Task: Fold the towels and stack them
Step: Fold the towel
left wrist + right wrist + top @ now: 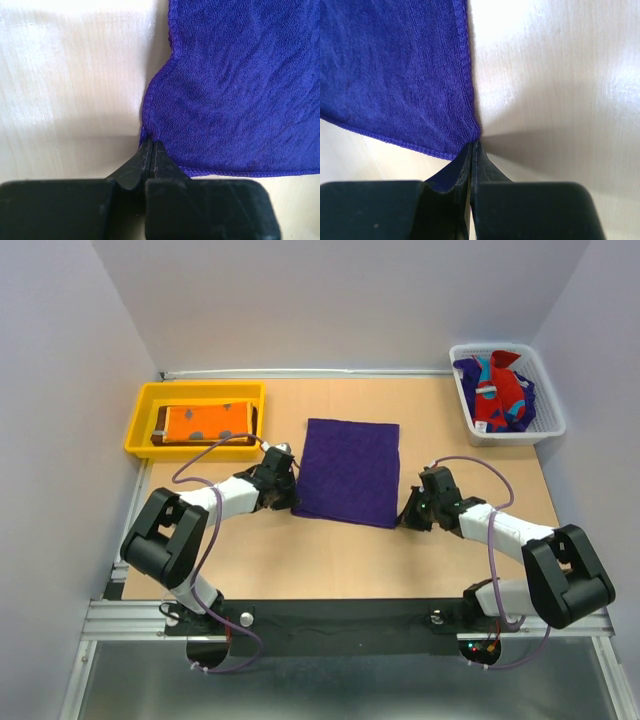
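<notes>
Purple towel [348,470] lies spread flat, one layer, at the centre of the table [330,560], roughly square and skewed a bit clockwise. In the left wrist view its left edge bulges in a wave just above the corner.

Left gripper [291,502] is at the towel's 7 o'clock corner. The wrist view shows its jaws pressed together with the hemmed corner pinched between the tips. Right gripper [406,523] is at the 5 o'clock corner, jaws likewise together and clamped on that corner's hem. Both arms are low and reach in from the near edge, one on each side of the towel.

Yellow tray [140,425] sits at 10 o'clock on the table, well apart from the purple towel. In it lies a folded orange towel [205,422] with dark spots. It rests on a dark brown towel [158,435], of which only the edges show.

White basket [555,420] is at 2 o'clock. A crumpled red and teal towel [497,390] lies in it on top of a bunched blue-purple cloth [466,370]. A small pale strip on the red towel may be a tag, too small to read.

No legible writing on the purple towel's hems in either wrist view.
</notes>
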Tool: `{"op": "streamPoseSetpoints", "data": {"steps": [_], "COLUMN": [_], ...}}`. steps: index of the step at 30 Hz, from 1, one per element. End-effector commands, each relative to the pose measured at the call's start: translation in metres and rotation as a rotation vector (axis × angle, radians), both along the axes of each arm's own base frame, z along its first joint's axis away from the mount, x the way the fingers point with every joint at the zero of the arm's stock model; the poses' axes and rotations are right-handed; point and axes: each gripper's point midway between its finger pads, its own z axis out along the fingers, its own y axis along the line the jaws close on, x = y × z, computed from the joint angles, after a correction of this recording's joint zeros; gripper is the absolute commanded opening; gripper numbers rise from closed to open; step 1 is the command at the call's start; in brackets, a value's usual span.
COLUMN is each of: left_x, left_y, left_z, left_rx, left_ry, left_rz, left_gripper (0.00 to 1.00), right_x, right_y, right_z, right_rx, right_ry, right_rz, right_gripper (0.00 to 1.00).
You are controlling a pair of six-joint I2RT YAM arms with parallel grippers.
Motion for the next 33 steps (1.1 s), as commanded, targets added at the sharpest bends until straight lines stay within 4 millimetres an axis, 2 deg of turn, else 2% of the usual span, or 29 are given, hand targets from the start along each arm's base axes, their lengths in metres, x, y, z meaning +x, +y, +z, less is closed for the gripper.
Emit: {"op": "streamPoseSetpoints", "data": {"steps": [1, 6, 8, 9, 10, 12, 13, 14, 15, 16, 17, 19, 22, 25, 26, 27, 29, 30, 31, 33], "left_x": [-0.012, -0.018, -0.023, -0.025, -0.027, -0.032, -0.031, -0.031, -0.033, -0.032, -0.031, -0.029, -0.019, -0.003, -0.003, 0.003, 0.002, 0.005, 0.005, 0.003], "left_y": [0.006, 0.004, 0.005, 0.005, 0.006, 0.005, 0.009, 0.009, 0.012, 0.013, 0.014, 0.016, 0.008, -0.013, -0.016, -0.021, -0.031, -0.032, -0.029, -0.027], "left_z": [-0.013, -0.005, 0.001, 0.003, 0.006, 0.019, 0.022, 0.034, 0.037, 0.042, 0.049, 0.063, 0.083, 0.091, 0.094, 0.086, 0.075, 0.062, 0.052, 0.033], "left_rx": [0.029, 0.027, 0.025, 0.022, 0.019, 0.001, 0.014, -0.001, 0.004, 0.008, 0.006, 0.002, -0.029, -0.065, -0.077, -0.076, -0.089, -0.073, -0.052, -0.03], "left_ry": [0.037, 0.033, 0.034, 0.034, 0.034, 0.014, -0.004, -0.032, -0.032, -0.047, -0.062, -0.09, -0.136, -0.15, -0.15, -0.147, -0.115, -0.091, -0.077, -0.044], "left_rz": [0.0, -0.009, -0.013, -0.011, -0.008, -0.015, 0.004, 0.008, 0.011, 0.017, 0.021, 0.027, 0.022, -0.025, -0.033, -0.037, -0.068, -0.069, -0.053, -0.046], "left_gripper": [0.0, 0.0, 0.05, 0.08, 0.2, 0.34, 0.45, 0.51, 0.57, 0.66, 0.68, 0.69, 0.68, 0.54, 0.52, 0.5, 0.44, 0.43, 0.37, 0.33], "right_x": [0.01, 0.007, 0.006, 0.007, 0.008, 0.008, 0.011, 0.014, 0.013, 0.02, 0.022, 0.027, 0.037, 0.047, 0.049, 0.05, 0.052, 0.051, 0.048, 0.041], "right_y": [-0.002, -0.002, -0.001, 0.001, 0.002, 0.007, 0.009, 0.01, 0.01, 0.012, 0.012, 0.014, 0.022, 0.03, 0.032, 0.032, 0.032, 0.032, 0.03, 0.026], "right_z": [0.005, 0.003, 0.006, 0.013, 0.018, 0.029, 0.039, 0.047, 0.05, 0.063, 0.067, 0.074, 0.081, 0.074, 0.076, 0.068, 0.059, 0.053, 0.041, 0.024], "right_rx": [0.0, 0.001, 0.012, 0.027, 0.033, 0.063, 0.072, 0.081, 0.078, 0.08, 0.076, 0.076, 0.088, 0.097, 0.108, 0.105, 0.106, 0.104, 0.097, 0.08], "right_ry": [-0.049, -0.043, -0.05, -0.07, -0.081, -0.106, -0.132, -0.152, -0.153, -0.188, -0.199, -0.218, -0.222, -0.204, -0.213, -0.194, -0.18, -0.167, -0.142, -0.108], "right_rz": [-0.025, -0.025, -0.017, -0.012, -0.007, 0.014, 0.021, 0.026, 0.031, 0.038, 0.039, 0.053, 0.067, 0.063, 0.06, 0.054, 0.037, 0.032, 0.021, 0.01], "right_gripper": [0.0, 0.01, 0.07, 0.14, 0.19, 0.31, 0.39, 0.42, 0.44, 0.46, 0.46, 0.46, 0.44, 0.35, 0.34, 0.34, 0.33, 0.33, 0.33, 0.32]}}
